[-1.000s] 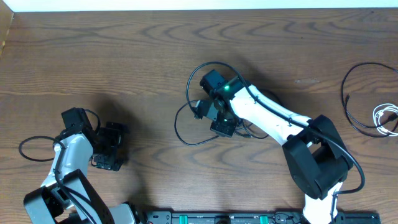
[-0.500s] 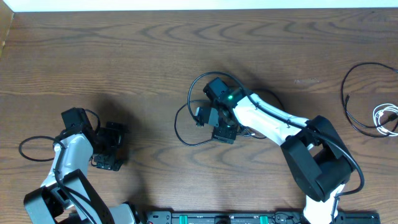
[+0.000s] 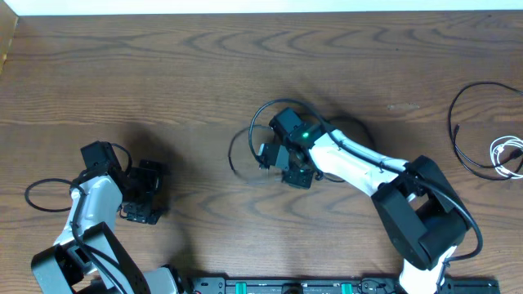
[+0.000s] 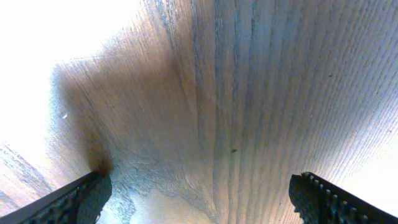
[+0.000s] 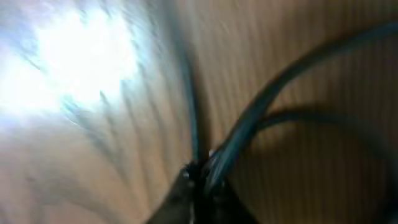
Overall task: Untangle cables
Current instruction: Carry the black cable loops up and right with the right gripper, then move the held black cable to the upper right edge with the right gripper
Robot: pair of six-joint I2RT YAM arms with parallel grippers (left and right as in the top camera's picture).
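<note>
A thin black cable point(image 3: 258, 112) loops around my right gripper point(image 3: 272, 156) in the middle of the table. In the right wrist view the jaws of the right gripper point(image 5: 202, 178) are shut on this black cable point(image 5: 267, 93), which runs up and to the right from the tips; the picture is blurred. Another black cable point(image 3: 458, 122) and a white cable point(image 3: 507, 155) lie at the far right edge. My left gripper point(image 3: 140, 194) sits at the left, open, and the left wrist view shows only bare wood between its fingers point(image 4: 68, 202).
A thin black loop point(image 3: 37, 193) lies beside the left arm at the table's left edge. The arm bases and a black rail point(image 3: 327, 286) run along the front edge. A white strip borders the far edge of the table.
My right gripper's jaws closed onto the black cable. The loop to its left has drawn in and looks blurred. The left arm has not moved.
</note>
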